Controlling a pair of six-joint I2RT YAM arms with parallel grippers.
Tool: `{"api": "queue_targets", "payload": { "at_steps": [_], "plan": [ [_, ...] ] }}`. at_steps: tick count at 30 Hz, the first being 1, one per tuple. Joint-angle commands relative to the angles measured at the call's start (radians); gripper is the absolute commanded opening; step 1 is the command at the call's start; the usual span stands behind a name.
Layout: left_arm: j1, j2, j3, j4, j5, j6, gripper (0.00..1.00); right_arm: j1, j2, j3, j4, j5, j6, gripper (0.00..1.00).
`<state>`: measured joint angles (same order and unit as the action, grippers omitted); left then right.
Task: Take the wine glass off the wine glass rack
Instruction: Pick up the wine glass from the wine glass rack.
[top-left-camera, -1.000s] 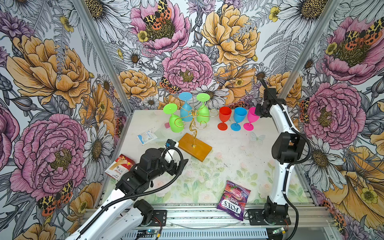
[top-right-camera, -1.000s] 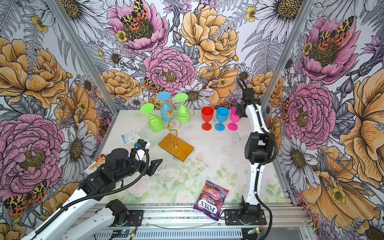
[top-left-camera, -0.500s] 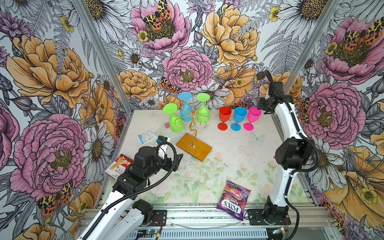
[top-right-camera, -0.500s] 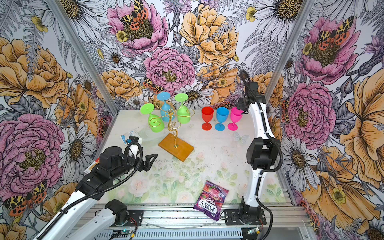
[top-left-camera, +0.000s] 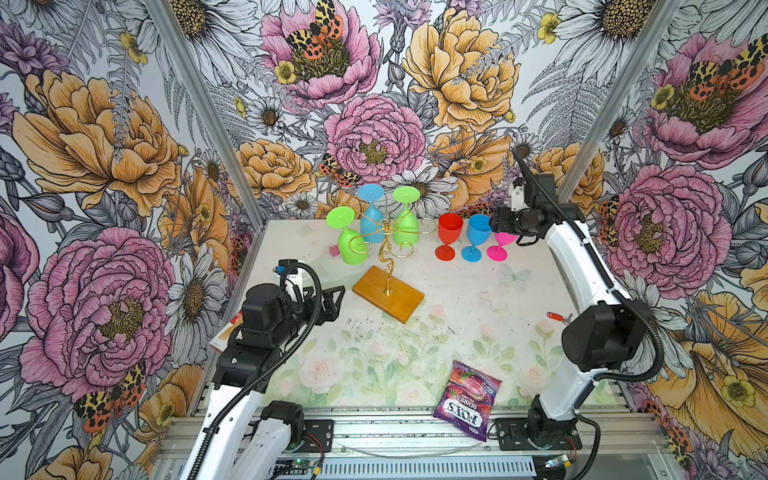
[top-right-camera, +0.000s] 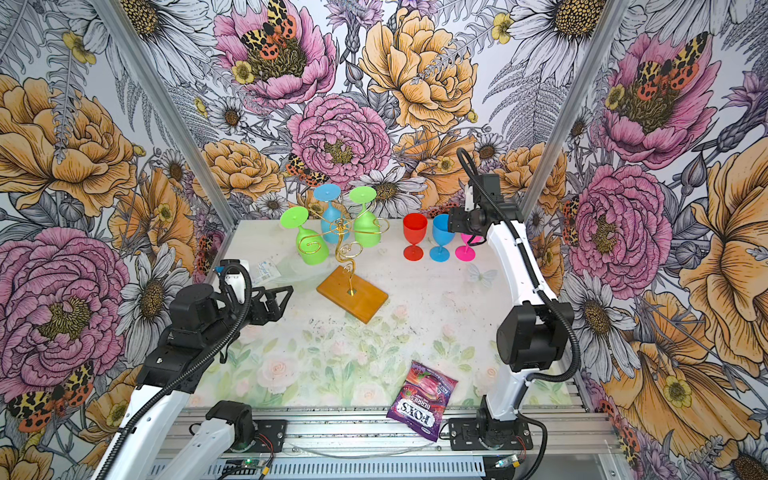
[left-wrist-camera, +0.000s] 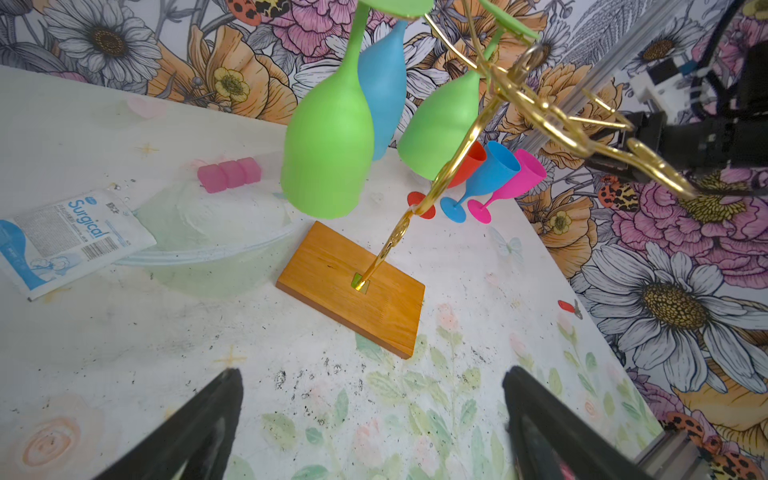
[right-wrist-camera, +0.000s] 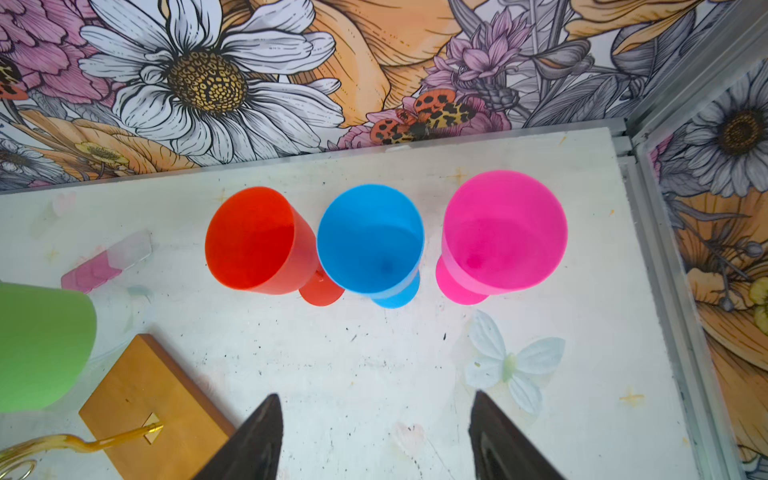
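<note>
Clock face laid over white floral-print tabletop (top-left-camera: 457, 328) as in both top views: 12 at back wall, 6 at arm bases.

Found thin gold wire wine glass rack (top-left-camera: 387, 249), with curled scroll arms and wavy stem, fixed on rectangular honey-brown wooden base (top-left-camera: 390, 296). Placed just off table centre toward 11 o'clock, base flat on tabletop and askew to table edges.

Counted three plastic wine glasses hanging bowl-down from scroll arms, none off rack:
- lime-green wine glass (top-left-camera: 352, 251) at 9 o'clock side of stem, nearest left arm
- sky-blue wine glass (top-left-camera: 371, 218) at 12 o'clock side
- second green wine glass (top-left-camera: 405, 226) toward 1 o'clock side

Logged three more standing upright in a close row along back edge near 1 o'clock: red plastic goblet (right-wrist-camera: 253, 241), blue plastic goblet (right-wrist-camera: 370, 237), hot-pink plastic goblet (right-wrist-camera: 505, 228). Cannot tell whether touching.

Left gripper (left-wrist-camera: 372, 370): jaws spread wide, nothing between. Sits near 9 o'clock, faces rack, well apart from base.

Right gripper (right-wrist-camera: 374, 395): jaws parted, nothing between. Hovers over goblet row at 1 o'clock, above pink one, clear of all three.

Also noted purple foil sweets bag (top-left-camera: 467, 399) at front edge near 5 o'clock, and white-and-blue paper sachet (left-wrist-camera: 70, 237) near 10 o'clock.
</note>
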<state>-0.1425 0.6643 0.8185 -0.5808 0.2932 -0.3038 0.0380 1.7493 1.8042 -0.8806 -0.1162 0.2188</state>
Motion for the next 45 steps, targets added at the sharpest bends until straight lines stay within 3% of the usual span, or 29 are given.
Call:
{"api": "queue_targets", "payload": {
  "at_steps": [1,12,19,27,36,42,45],
  "plan": [
    [0.055,0.023,0.054,-0.002,0.055,-0.077,0.98,-0.002,-0.111,-0.078,0.104,-0.080,0.014,0.72],
    [0.146,0.186,0.180,0.125,0.091,-0.265,0.95,-0.002,-0.258,-0.326,0.220,-0.163,0.043,0.70],
    [0.197,0.315,0.199,0.341,0.209,-0.484,0.82,-0.001,-0.310,-0.424,0.274,-0.210,0.074,0.70],
    [0.200,0.474,0.240,0.509,0.288,-0.636,0.73,-0.003,-0.349,-0.476,0.302,-0.232,0.093,0.69],
    [0.196,0.589,0.283,0.622,0.330,-0.724,0.58,-0.002,-0.381,-0.520,0.317,-0.252,0.108,0.69],
    [0.183,0.635,0.312,0.627,0.331,-0.727,0.55,-0.003,-0.391,-0.532,0.325,-0.255,0.114,0.69],
    [0.176,0.652,0.321,0.628,0.335,-0.729,0.50,-0.003,-0.394,-0.535,0.328,-0.255,0.115,0.69]
  ]
}}
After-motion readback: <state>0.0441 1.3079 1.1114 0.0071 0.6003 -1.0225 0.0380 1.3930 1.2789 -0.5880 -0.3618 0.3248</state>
